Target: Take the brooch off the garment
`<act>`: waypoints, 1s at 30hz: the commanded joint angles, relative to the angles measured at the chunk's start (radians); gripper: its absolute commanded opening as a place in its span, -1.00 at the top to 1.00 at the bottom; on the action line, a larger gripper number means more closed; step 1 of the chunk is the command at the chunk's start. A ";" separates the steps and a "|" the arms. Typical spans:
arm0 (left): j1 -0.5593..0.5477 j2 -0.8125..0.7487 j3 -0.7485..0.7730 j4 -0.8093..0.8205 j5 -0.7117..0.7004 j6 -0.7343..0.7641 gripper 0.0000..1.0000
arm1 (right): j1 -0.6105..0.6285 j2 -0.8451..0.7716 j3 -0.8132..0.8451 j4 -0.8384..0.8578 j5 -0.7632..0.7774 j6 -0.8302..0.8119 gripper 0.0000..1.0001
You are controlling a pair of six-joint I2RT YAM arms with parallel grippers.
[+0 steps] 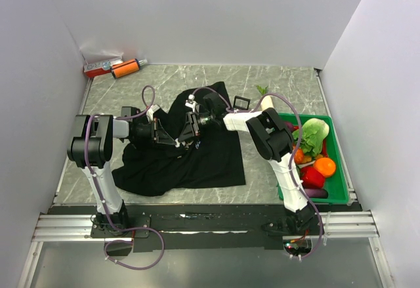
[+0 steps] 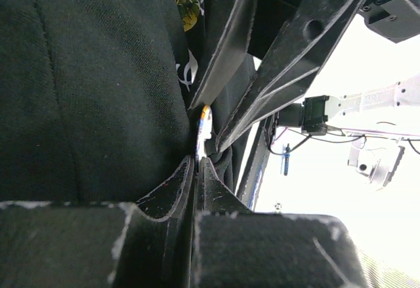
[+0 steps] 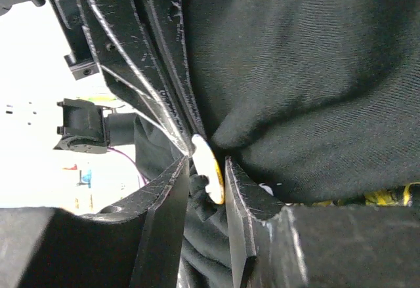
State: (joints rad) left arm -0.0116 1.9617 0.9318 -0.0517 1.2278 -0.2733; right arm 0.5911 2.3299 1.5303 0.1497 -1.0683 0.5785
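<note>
**Three views, one shared spot**

The top view looks down from behind both arms over the whole table (image 1: 275, 81). Each wrist view sits tight against the garment (image 2: 85, 84), facing the other; both share the brooch (image 3: 209, 176).

Green tray (image 1: 338, 193) of produce — lettuce (image 1: 314, 135), orange (image 1: 325, 166) — orange tube (image 1: 125, 69) far-left.

Black garment (image 1: 197, 160); white brooch (image 3: 209, 170) with a yellow-orange edge; green tray (image 1: 341, 170)
</note>
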 commanded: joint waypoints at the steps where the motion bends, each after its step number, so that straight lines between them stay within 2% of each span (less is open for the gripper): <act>1: 0.004 0.016 0.024 0.000 0.035 0.017 0.97 | 0.012 0.019 0.036 0.017 -0.056 -0.011 0.27; 7: 0.009 0.023 0.038 -0.002 0.027 0.017 0.97 | 0.012 0.013 0.007 0.083 -0.099 0.012 0.25; 16: 0.009 0.043 0.065 -0.019 0.019 0.031 0.97 | 0.010 0.011 0.004 0.105 -0.119 0.011 0.38; 23: 0.009 0.019 0.052 0.012 0.032 0.006 0.97 | 0.018 0.023 0.042 -0.036 -0.079 -0.081 0.72; 26: 0.009 -0.007 0.044 0.044 0.041 -0.014 0.97 | 0.016 0.017 0.040 -0.074 -0.049 -0.088 0.75; 30: 0.009 -0.024 0.051 0.006 0.053 0.037 0.97 | 0.021 0.022 0.067 -0.142 0.026 -0.106 0.78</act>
State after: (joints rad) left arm -0.0036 1.9942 0.9688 -0.0738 1.2392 -0.2741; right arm 0.5892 2.3459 1.5555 0.1051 -1.1122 0.5316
